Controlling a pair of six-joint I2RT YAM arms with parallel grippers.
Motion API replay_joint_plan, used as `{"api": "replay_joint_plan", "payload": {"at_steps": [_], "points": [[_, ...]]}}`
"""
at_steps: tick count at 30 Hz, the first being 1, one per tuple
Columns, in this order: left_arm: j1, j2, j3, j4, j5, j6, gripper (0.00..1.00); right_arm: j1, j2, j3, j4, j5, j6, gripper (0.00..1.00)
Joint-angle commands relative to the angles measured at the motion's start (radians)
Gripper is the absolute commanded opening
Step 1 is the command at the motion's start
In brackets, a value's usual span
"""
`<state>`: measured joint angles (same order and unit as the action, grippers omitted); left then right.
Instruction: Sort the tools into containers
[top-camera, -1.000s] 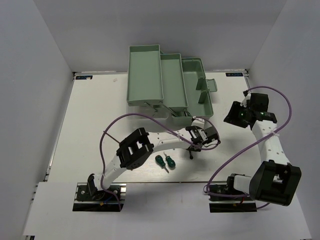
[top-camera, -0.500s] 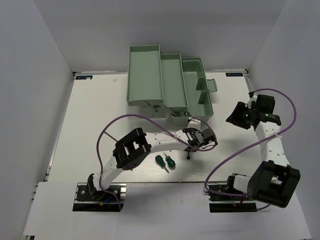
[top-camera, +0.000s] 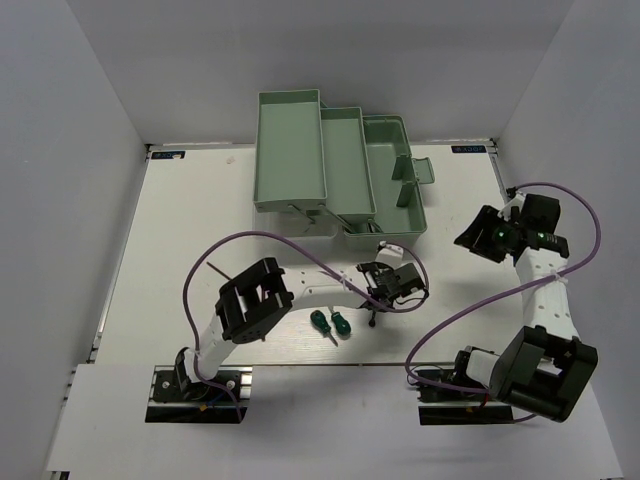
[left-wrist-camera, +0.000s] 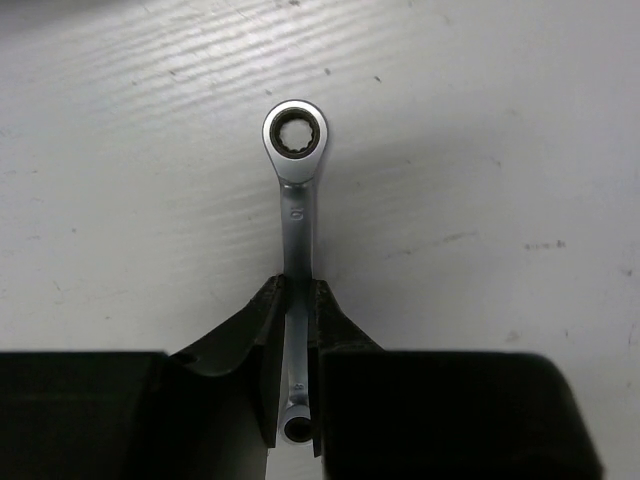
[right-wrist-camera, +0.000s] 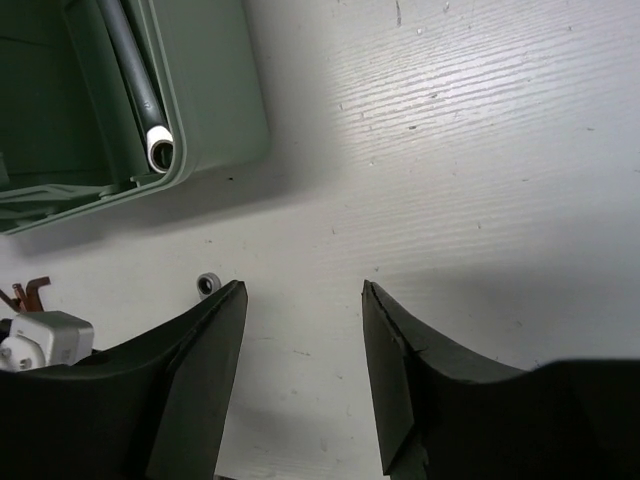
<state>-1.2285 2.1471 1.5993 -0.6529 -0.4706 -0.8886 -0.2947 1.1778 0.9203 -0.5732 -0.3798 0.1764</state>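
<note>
A short silver wrench (left-wrist-camera: 296, 200) with a ring head points away from my left gripper (left-wrist-camera: 296, 300), whose jaws are shut on its shank, over the white table. In the top view that gripper (top-camera: 378, 298) is at the table's middle, just in front of the mint-green toolbox containers (top-camera: 330, 170). Two green-handled screwdrivers (top-camera: 330, 323) lie side by side to its near left. My right gripper (right-wrist-camera: 305, 300) is open with nothing between its fingers, over bare table to the right of the toolbox (right-wrist-camera: 200, 110). No hex keys show.
The toolbox's handle tube (right-wrist-camera: 140, 90) lies inside its near corner. A small grey ring (right-wrist-camera: 208, 284) shows by my right gripper's left finger. White walls close in the table (top-camera: 180, 230) on three sides. Purple cables loop over both arms.
My left gripper closed on the wrench and shifted slightly left and nearer. The right gripper drew a little to the right and its jaws widened slightly.
</note>
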Motion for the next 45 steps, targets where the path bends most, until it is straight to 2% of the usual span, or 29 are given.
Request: {"api": "replay_joint_plan", "payload": {"at_steps": [1,3,4,5,8,17,24,32,38,45], "points": [[-0.017,-0.076,0.020,-0.001,0.061,0.092,0.00,-0.018,-0.020,-0.009,0.006,-0.050,-0.006,0.56],[-0.017,-0.104,0.036,-0.001,0.085,0.117,0.00,-0.024,-0.023,-0.009,0.001,-0.062,-0.012,0.55],[-0.017,-0.104,0.054,0.010,0.086,0.140,0.00,-0.032,-0.029,-0.011,0.001,-0.065,-0.024,0.47],[-0.017,-0.104,0.063,0.010,0.099,0.149,0.00,-0.032,-0.029,-0.011,0.001,-0.067,-0.026,0.38],[-0.017,-0.127,0.097,0.010,0.109,0.175,0.00,-0.043,-0.044,-0.011,-0.002,-0.076,-0.040,0.00],[-0.008,-0.148,0.206,-0.008,0.066,0.232,0.00,-0.084,-0.128,-0.032,0.035,-0.122,-0.086,0.00],[0.011,-0.135,0.410,-0.017,0.015,0.336,0.00,-0.109,-0.173,-0.058,0.056,-0.162,-0.083,0.00],[0.132,-0.026,0.623,-0.017,-0.069,0.418,0.00,-0.136,-0.182,-0.063,0.055,-0.211,-0.083,0.00],[0.225,0.060,0.666,0.093,-0.080,0.494,0.00,-0.153,-0.176,-0.069,0.053,-0.246,-0.081,0.00],[0.279,0.146,0.702,0.214,-0.054,0.557,0.00,-0.161,-0.165,-0.078,0.058,-0.290,-0.081,0.00]]}}
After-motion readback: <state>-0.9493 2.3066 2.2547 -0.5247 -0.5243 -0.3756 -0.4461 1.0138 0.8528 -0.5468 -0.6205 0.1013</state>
